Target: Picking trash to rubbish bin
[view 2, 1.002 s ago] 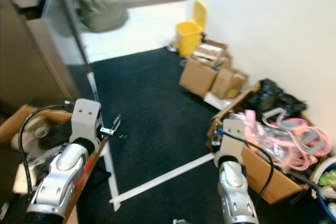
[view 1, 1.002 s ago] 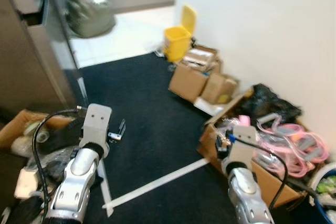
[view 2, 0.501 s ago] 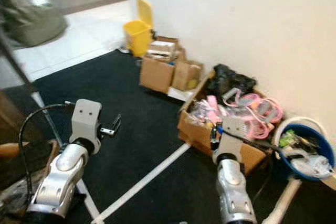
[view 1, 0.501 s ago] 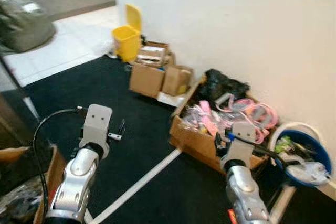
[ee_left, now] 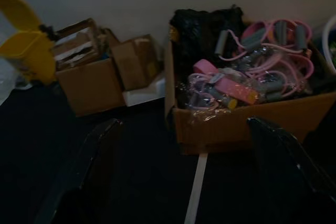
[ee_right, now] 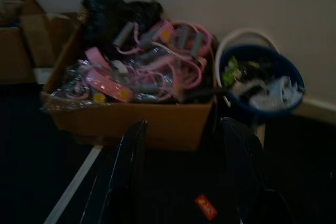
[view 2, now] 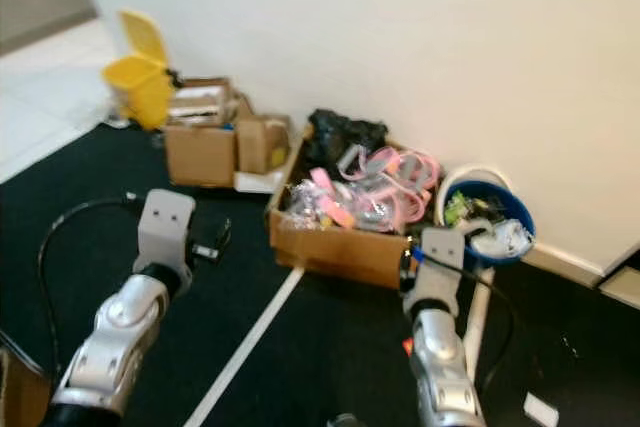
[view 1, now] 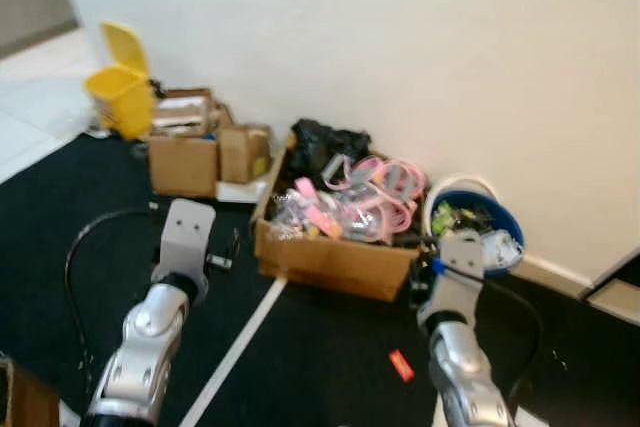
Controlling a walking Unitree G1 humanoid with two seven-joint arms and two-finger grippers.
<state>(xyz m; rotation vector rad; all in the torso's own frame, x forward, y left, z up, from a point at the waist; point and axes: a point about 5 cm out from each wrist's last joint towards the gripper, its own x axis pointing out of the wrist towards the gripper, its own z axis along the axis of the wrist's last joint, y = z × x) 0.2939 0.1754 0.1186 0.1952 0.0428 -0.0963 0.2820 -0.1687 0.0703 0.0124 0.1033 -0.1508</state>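
A small red scrap of trash [view 1: 400,365] lies on the black carpet, seen past the right gripper's fingers as the red scrap [ee_right: 206,206]. A blue bucket with a white rim [view 1: 470,215] stands against the wall, holding mixed rubbish. A yellow lidded bin [view 1: 122,97] stands far off to the left. My left gripper [view 1: 228,250] is held out low over the carpet; its fingers [ee_left: 84,171] stand wide apart with nothing between them. My right gripper [ee_right: 184,177] hangs open and empty, facing the box and the bucket.
A cardboard box [view 1: 335,257] full of pink tubing and wrapped items sits left of the bucket, with a black bag [view 1: 325,142] behind it. Smaller cartons [view 1: 190,152] stand near the yellow bin. White tape [view 1: 240,342] crosses the carpet. A white scrap [view 2: 541,410] lies at right.
The whole picture has swung right, from the doorway and the shelf to the wall; the bucket and the red scrap have come into view. Both arms keep the same pose.
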